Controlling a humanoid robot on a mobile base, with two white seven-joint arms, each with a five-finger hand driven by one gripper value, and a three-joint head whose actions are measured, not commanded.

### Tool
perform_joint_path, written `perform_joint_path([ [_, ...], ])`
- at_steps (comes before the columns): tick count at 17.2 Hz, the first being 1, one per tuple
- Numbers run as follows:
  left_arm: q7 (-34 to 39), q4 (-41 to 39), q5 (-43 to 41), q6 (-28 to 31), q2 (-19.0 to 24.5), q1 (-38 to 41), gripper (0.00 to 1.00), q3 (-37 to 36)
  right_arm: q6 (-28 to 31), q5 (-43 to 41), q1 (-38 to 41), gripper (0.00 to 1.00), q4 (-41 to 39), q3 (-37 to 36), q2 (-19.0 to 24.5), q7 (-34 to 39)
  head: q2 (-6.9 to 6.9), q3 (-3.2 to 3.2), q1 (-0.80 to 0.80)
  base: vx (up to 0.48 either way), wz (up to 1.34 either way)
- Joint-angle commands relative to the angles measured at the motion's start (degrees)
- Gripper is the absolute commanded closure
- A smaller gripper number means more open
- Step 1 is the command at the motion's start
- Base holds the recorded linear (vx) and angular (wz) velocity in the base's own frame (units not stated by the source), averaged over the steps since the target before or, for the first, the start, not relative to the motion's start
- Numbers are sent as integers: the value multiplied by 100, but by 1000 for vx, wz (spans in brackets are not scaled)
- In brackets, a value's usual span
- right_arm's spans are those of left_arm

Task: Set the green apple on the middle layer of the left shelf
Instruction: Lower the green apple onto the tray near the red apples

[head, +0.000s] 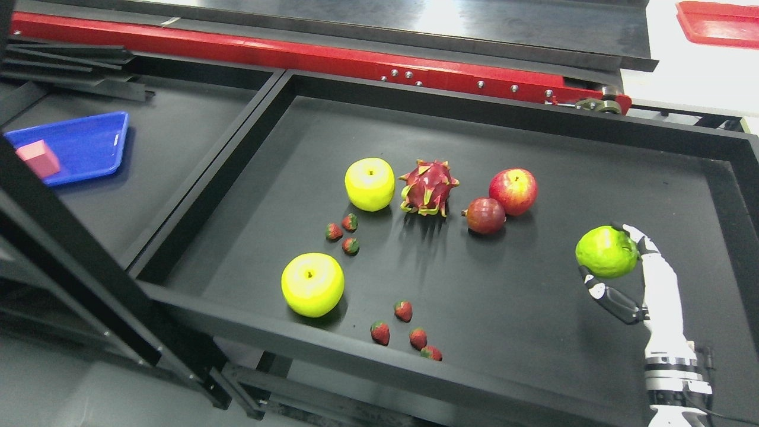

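Note:
My right hand (616, 261) comes up from the lower right and is shut on a green apple (606, 251), held over the right part of the black tray (533, 148). Its fingers (637, 237) curl over the apple's top and its thumb (599, 292) sits below it. The left shelf (178, 130) is the black surface left of the tray. My left hand is out of view.
On the tray lie two yellow apples (369, 183) (312, 283), a dragon fruit (428, 187), a red apple (513, 190), a dark red fruit (485, 215) and several strawberries (350, 223). A blue tray (83, 145) with a pink block (38, 158) sits on the left shelf.

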Motion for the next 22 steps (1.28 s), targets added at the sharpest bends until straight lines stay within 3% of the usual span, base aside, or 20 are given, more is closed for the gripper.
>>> perform_joint_path([
  [1, 5, 0, -1, 2, 100, 0, 0, 0, 487, 473, -187, 100, 86, 1725, -679, 244, 0, 0, 0, 170, -219],
  [4, -4, 0, -1, 2, 100, 0, 0, 0, 655, 1362, -750, 100, 611, 2291, -645, 297, 0, 0, 0, 144, -254],
  [8, -4, 0, -1, -6, 100, 0, 0, 0, 656, 1416, -1085, 100, 894, 2731, -434, 719, 0, 0, 0, 97, -226],
  [20, 4, 0, -1, -6, 100, 0, 0, 0, 357, 1372, -909, 99, 569, 2995, -372, 948, 0, 0, 0, 21, -39],
  [21, -4, 8, -1, -6, 100, 0, 0, 0, 365, 1346, -927, 93, 569, 2995, -372, 948, -1, 0, 0, 15, 0],
  [22, -4, 0, -1, 2, 100, 0, 0, 0, 392, 1294, -918, 44, 552, 2978, -363, 948, -1, 0, 0, 15, 0],
])
